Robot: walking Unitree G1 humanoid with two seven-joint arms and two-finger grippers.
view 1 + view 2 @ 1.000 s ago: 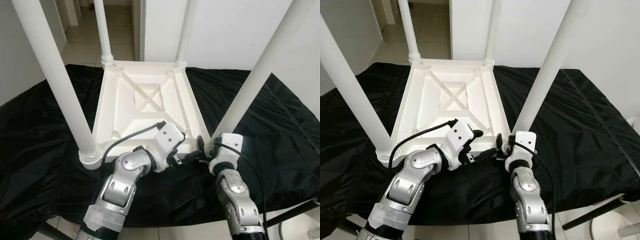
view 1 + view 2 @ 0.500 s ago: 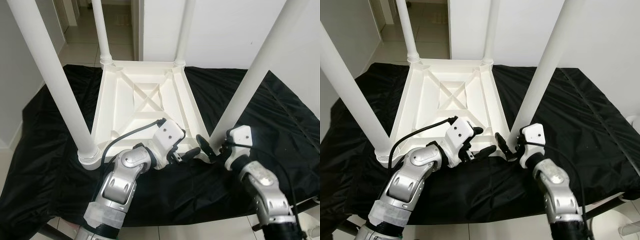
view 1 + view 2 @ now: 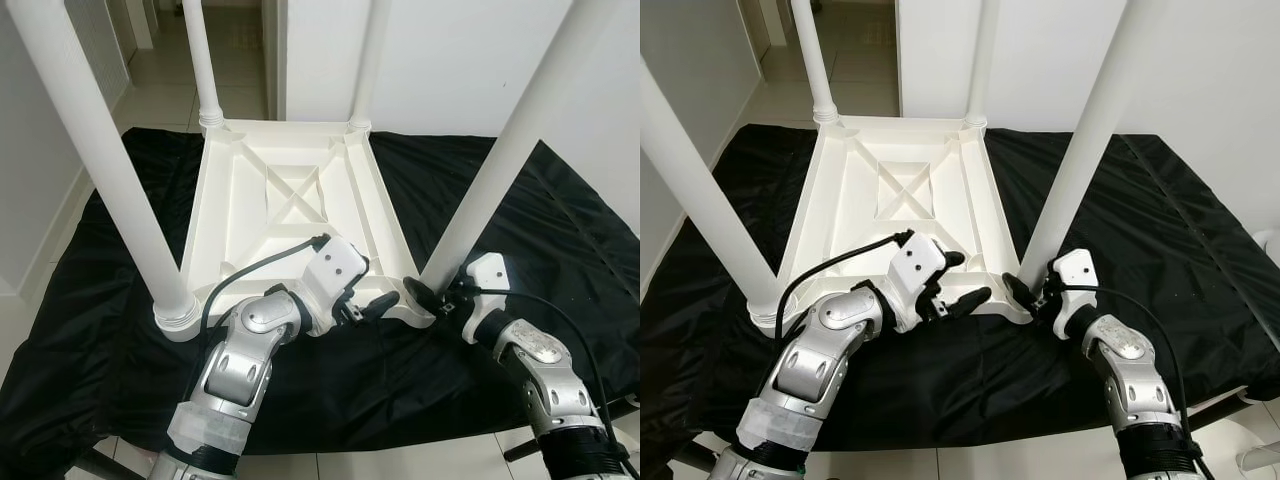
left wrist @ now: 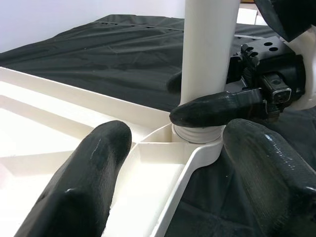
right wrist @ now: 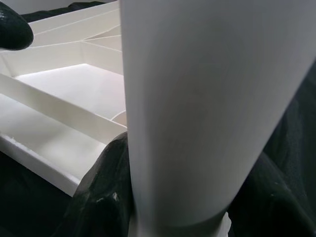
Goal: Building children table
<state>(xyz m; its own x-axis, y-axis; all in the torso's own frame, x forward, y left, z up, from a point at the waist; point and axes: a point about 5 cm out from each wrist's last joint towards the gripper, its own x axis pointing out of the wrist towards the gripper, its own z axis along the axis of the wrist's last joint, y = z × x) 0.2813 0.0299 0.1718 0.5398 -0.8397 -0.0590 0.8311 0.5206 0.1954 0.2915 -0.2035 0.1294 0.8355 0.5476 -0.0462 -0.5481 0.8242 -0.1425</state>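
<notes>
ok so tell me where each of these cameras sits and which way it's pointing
Left eye and right eye views: on the head, looking forward and down at the upturned white table on the black cloth; both silver arms show.
Left wrist view: along the left pincer, toward the near right leg in its corner socket; its open black fingers show.
Right wrist view: along the right pincer, close against that same leg, fingers on either side.
Shared: both wrist views show that leg, and the left wrist view shows the right pincer there.

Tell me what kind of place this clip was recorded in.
Probably a room in a home: pale floor tiles, plain white walls, a doorway onto a hallway. An upturned white table lies on a black cloth.
</notes>
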